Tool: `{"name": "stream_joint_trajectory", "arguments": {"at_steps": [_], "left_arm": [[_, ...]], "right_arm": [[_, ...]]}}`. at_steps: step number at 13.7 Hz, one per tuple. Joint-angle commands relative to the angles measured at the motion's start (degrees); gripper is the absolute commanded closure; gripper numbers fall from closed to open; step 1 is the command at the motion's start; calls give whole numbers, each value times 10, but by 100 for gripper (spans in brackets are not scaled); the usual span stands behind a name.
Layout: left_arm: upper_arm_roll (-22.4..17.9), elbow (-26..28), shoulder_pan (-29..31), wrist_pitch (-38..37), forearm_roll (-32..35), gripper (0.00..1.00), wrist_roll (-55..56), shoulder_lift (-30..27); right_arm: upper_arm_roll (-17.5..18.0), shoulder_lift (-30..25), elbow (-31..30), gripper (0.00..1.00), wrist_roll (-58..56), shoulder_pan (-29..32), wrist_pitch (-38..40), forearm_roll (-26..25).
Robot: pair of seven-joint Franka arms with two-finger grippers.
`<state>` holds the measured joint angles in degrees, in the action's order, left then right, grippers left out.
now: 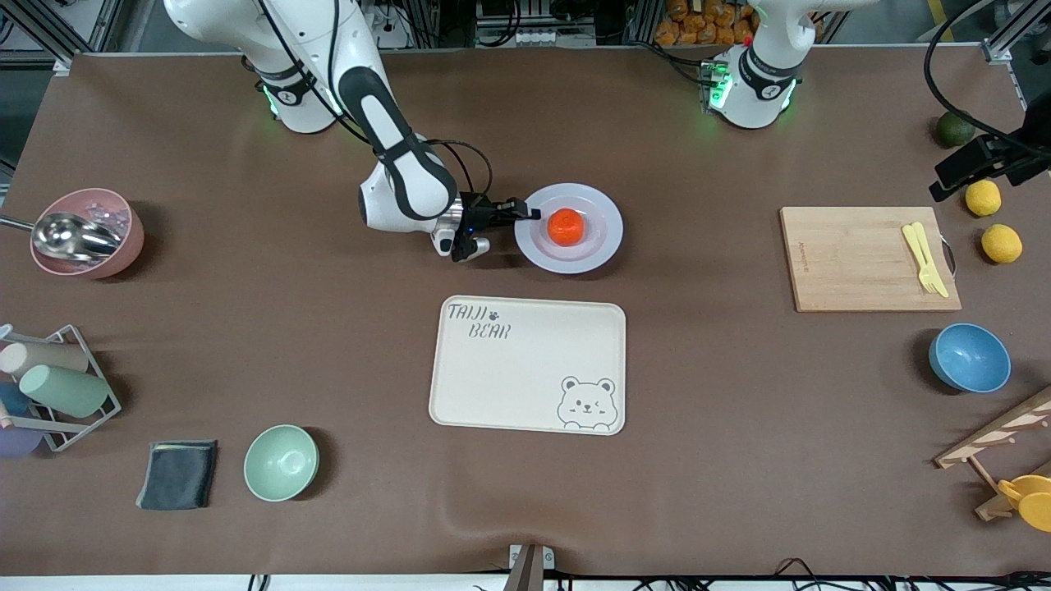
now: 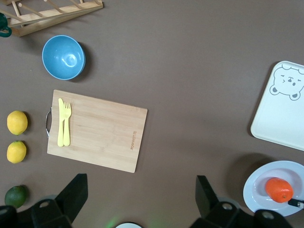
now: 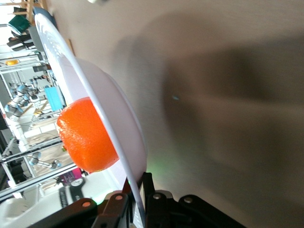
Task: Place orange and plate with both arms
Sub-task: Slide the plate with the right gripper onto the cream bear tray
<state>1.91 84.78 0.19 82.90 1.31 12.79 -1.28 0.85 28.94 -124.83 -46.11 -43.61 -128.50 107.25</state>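
From the high front camera, the orange [image 1: 566,226] sits in the middle of the plate [image 1: 603,246]. The plate is farther from the camera than the bear tray [image 1: 526,364]. The right pincer [image 1: 528,214] pinches the plate's rim on the side toward the right arm's end of the worktop [image 1: 328,328]. It likely grips the edge so the plate can be carried flat and the fruit won't roll off. The left arm waits, high over its own end.

From the left wrist camera, the left pincer [image 2: 141,199] is spread wide and holds nothing. It hangs high over the worktop near the wooden board [image 2: 97,130], where a yellow fork and knife [image 2: 63,121] lie. The plate and orange show at one corner.

From the right wrist camera, the thin rim of the plate runs between the two fingers [image 3: 124,202], pressed tight on it. The orange rests in the plate's dip, which keeps it still.
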Motion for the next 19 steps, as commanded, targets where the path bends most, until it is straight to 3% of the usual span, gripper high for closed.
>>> {"name": "stream_joint_trajectory", "arguments": {"at_steps": [1, 6, 13, 19], "left_arm": [[5, 0, 2, -5, 3, 0, -9, -7], [6, 8, 3, -6, 3, 0, -9, -7], [13, 57, 3, 38, 3, 0, -10, -21], [14, 61, 3, 38, 5, 0, -24, -21]], "right_arm": [[0, -28, 18, 100, 66, 5, 3, 12], [-2, -16, 82, 100, 149, 24, -1, 10], [-4, 59, 193, 100, 256, 84, -5, -99], [-7, 125, 273, 100, 259, 99, -41, -121]]}}
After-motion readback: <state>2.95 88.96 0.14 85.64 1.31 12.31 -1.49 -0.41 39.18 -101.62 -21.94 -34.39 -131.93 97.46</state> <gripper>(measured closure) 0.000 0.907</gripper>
